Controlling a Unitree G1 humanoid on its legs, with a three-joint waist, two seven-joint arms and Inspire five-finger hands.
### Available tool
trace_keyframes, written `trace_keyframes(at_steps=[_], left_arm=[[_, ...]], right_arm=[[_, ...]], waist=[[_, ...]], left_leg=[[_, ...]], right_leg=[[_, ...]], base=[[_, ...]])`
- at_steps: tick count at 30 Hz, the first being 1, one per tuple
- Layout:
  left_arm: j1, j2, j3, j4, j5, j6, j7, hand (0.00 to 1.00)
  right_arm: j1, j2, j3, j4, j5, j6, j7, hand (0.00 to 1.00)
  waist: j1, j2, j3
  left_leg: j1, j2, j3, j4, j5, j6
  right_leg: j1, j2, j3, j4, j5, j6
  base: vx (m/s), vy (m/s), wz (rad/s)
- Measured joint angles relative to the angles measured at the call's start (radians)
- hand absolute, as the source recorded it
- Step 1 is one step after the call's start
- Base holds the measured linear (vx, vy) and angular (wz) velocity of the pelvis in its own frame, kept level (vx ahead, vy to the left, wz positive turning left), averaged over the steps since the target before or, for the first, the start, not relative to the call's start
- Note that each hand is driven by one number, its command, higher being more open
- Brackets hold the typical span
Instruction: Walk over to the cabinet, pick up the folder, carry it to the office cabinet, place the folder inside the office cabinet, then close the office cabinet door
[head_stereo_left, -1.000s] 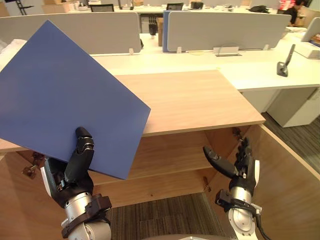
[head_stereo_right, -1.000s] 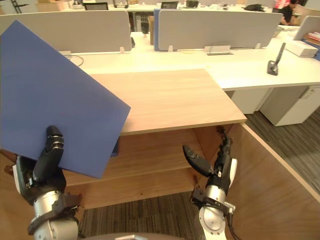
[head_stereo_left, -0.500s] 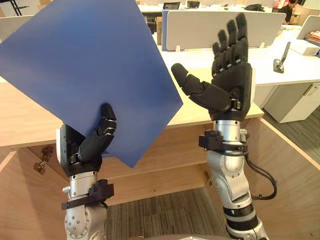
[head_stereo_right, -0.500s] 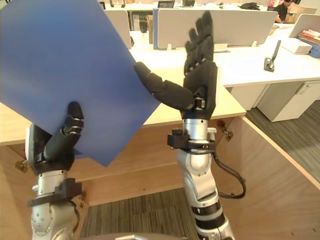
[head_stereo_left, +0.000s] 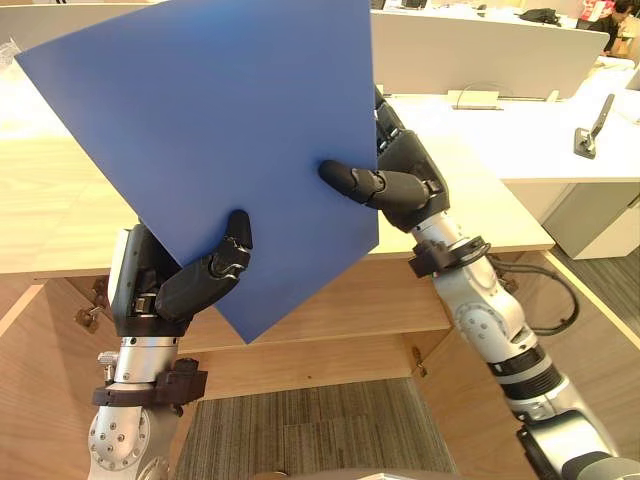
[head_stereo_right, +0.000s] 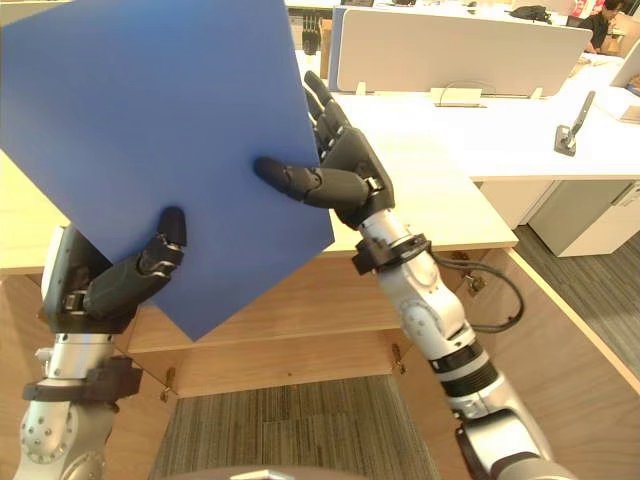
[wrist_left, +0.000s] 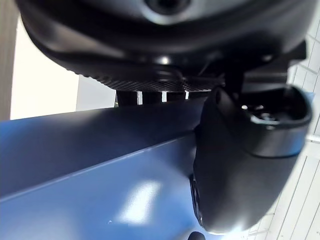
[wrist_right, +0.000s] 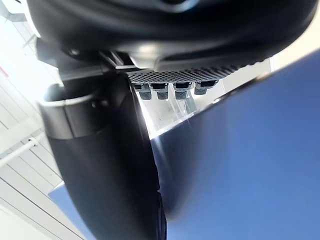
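Note:
I hold a large blue folder (head_stereo_left: 230, 130) up in front of me, tilted on one corner, above the wooden office cabinet (head_stereo_left: 490, 210). My left hand (head_stereo_left: 165, 285) grips the folder's lower edge, thumb on the front and fingers behind. My right hand (head_stereo_left: 405, 185) pinches the folder's right edge, thumb (head_stereo_left: 350, 182) pressed on the front face, fingers behind it. The left wrist view shows the thumb (wrist_left: 240, 165) lying on the blue folder (wrist_left: 100, 185); the right wrist view shows the thumb (wrist_right: 115, 170) against the folder (wrist_right: 250, 150). The cabinet stands open below, with a shelf (head_stereo_left: 330, 350) inside.
The cabinet's right door (head_stereo_left: 600, 340) swings open toward me, and the left door (head_stereo_left: 30, 400) too. Behind are white desks with grey partitions (head_stereo_left: 470, 50) and a black stand (head_stereo_left: 592, 125). A person (head_stereo_left: 610, 10) sits at the far back right. Grey carpet (head_stereo_left: 300, 430) lies below.
My right hand rose from low beside the cabinet, opened wide, then closed on the folder's right edge. The left hand lifted the folder higher and nearer.

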Motion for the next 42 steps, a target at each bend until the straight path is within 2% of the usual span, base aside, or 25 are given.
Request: trace_keyframes(at_steps=[6,7,11,13,17,18,22,27,31,32,35,37,38,39,40,41,42], left_arm=[[0.000,0.087,0.011,-0.019,-0.104,0.000,-0.021,0.00],[0.001,0.111,0.018,-0.019,-0.126,0.000,-0.022,0.00],[0.003,0.222,0.052,-0.018,-0.197,0.000,-0.024,0.00],[0.004,0.288,0.056,-0.006,-0.233,0.000,-0.029,0.00],[0.008,0.335,0.027,0.030,-0.268,0.000,-0.064,0.00],[0.008,0.335,0.027,0.035,-0.270,-0.001,-0.067,1.00],[0.006,0.335,0.017,0.066,-0.287,-0.014,-0.093,1.00],[0.008,0.343,-0.083,0.129,-0.322,-0.032,-0.161,1.00],[0.051,0.448,-0.133,0.222,-0.356,0.031,-0.253,1.00],[0.061,0.461,-0.166,0.267,-0.355,0.065,-0.306,1.00],[0.065,0.458,-0.246,0.370,-0.319,0.096,-0.388,1.00],[0.065,0.423,-0.292,0.449,-0.246,0.111,-0.432,1.00],[0.064,0.376,-0.316,0.512,-0.175,0.118,-0.447,1.00],[0.064,0.344,-0.320,0.548,-0.145,0.122,-0.450,1.00],[0.055,0.273,-0.323,0.631,-0.073,0.130,-0.445,1.00],[0.040,0.210,-0.322,0.719,-0.007,0.138,-0.432,1.00],[0.036,0.183,-0.319,0.755,0.025,0.143,-0.426,1.00]], right_arm=[[-0.099,-0.165,0.092,0.001,0.092,0.006,0.088,1.00],[-0.124,-0.196,0.120,0.009,0.104,0.007,0.106,0.00],[-0.235,-0.330,0.266,0.054,0.190,0.007,0.174,0.00],[-0.284,-0.424,0.354,0.057,0.231,0.012,0.228,0.00],[-0.285,-0.514,0.431,0.060,0.290,0.031,0.298,0.00],[-0.285,-0.520,0.433,0.060,0.293,0.032,0.312,0.00],[-0.285,-0.531,0.433,0.064,0.297,0.036,0.353,0.00],[-0.280,-0.531,0.421,0.103,0.254,0.052,0.350,0.00],[-0.231,-0.493,0.373,0.104,0.097,0.059,0.348,0.00],[-0.201,-0.463,0.343,0.094,0.028,0.061,0.346,0.00],[-0.151,-0.393,0.290,0.051,-0.096,0.063,0.344,0.00],[-0.107,-0.318,0.232,0.009,-0.150,0.064,0.336,0.00],[-0.069,-0.248,0.172,-0.036,-0.210,0.063,0.324,0.00],[-0.057,-0.218,0.149,-0.058,-0.232,0.063,0.319,0.00],[-0.036,-0.146,0.103,-0.106,-0.263,0.058,0.302,0.00],[-0.023,-0.074,0.067,-0.151,-0.324,0.021,0.278,0.00],[-0.020,-0.044,0.056,-0.168,-0.361,-0.006,0.270,0.00]], waist=[[-0.010,-0.003,-0.014],[-0.010,-0.004,-0.015],[-0.008,-0.006,-0.018],[0.008,-0.008,-0.021],[0.030,-0.014,-0.036],[0.031,-0.014,-0.036],[0.038,-0.012,-0.049],[0.044,0.001,-0.069],[0.035,0.009,-0.074],[0.033,0.013,-0.076],[0.021,0.016,-0.077],[0.013,0.016,-0.077],[0.012,0.017,-0.077],[0.011,0.017,-0.076],[0.009,0.017,-0.076],[0.008,0.017,-0.076],[0.009,0.017,-0.077]], left_leg=[[0.004,0.000,0.005,-0.031,0.017,-0.003],[0.007,-0.001,0.005,-0.038,0.021,-0.003],[0.007,-0.002,0.006,-0.059,0.034,-0.006],[0.006,-0.002,0.006,-0.062,0.036,-0.007],[0.006,-0.002,0.003,-0.068,0.038,-0.010],[0.006,-0.002,0.003,-0.069,0.039,-0.010],[0.006,-0.002,-0.001,-0.075,0.042,-0.016],[0.006,-0.003,-0.002,-0.075,0.043,-0.017],[0.007,0.000,0.005,-0.081,0.048,-0.020],[0.006,0.000,0.012,-0.083,0.048,-0.020],[0.006,0.001,0.019,-0.083,0.049,-0.020],[0.006,0.002,0.020,-0.083,0.048,-0.021],[0.007,0.002,0.022,-0.083,0.048,-0.021],[0.007,0.002,0.023,-0.083,0.048,-0.021],[0.007,0.002,0.023,-0.083,0.047,-0.021],[0.008,0.002,0.023,-0.083,0.047,-0.022],[0.008,0.002,0.023,-0.083,0.046,-0.022]], right_leg=[[-0.003,0.003,0.005,-0.020,0.013,0.001],[-0.003,0.003,0.006,-0.020,0.014,0.001],[-0.012,0.003,0.006,-0.024,0.016,0.002],[-0.016,0.003,0.006,-0.025,0.016,0.002],[-0.015,0.004,0.000,-0.028,0.016,0.002],[-0.015,0.004,0.000,-0.028,0.016,0.002],[-0.017,0.006,-0.004,-0.027,0.016,0.002],[-0.019,0.006,-0.004,-0.024,0.015,0.001],[-0.027,0.009,0.005,-0.018,0.013,-0.002],[-0.034,0.009,0.013,-0.016,0.013,-0.002],[-0.037,0.010,0.018,-0.015,0.013,-0.002],[-0.038,0.010,0.019,-0.015,0.014,-0.001],[-0.039,0.010,0.020,-0.016,0.014,-0.001],[-0.039,0.010,0.021,-0.016,0.014,-0.001],[-0.039,0.011,0.021,-0.016,0.014,-0.001],[-0.038,0.011,0.021,-0.016,0.014,-0.001],[-0.038,0.011,0.021,-0.016,0.014,-0.001]], base=[[-0.01,-0.006,-0.01],[0.00,0.000,0.00],[0.00,0.000,0.00],[0.00,0.000,0.00],[0.01,-0.003,0.01],[0.00,0.000,0.00],[0.00,0.000,0.00],[-0.01,-0.001,0.00],[-0.04,-0.006,-0.07],[-0.03,-0.003,-0.13],[-0.02,-0.002,-0.09],[-0.01,-0.003,-0.02],[0.00,0.000,0.00],[0.00,0.000,0.00],[0.00,0.000,0.00],[0.00,0.000,0.00],[0.00,0.000,0.00]])
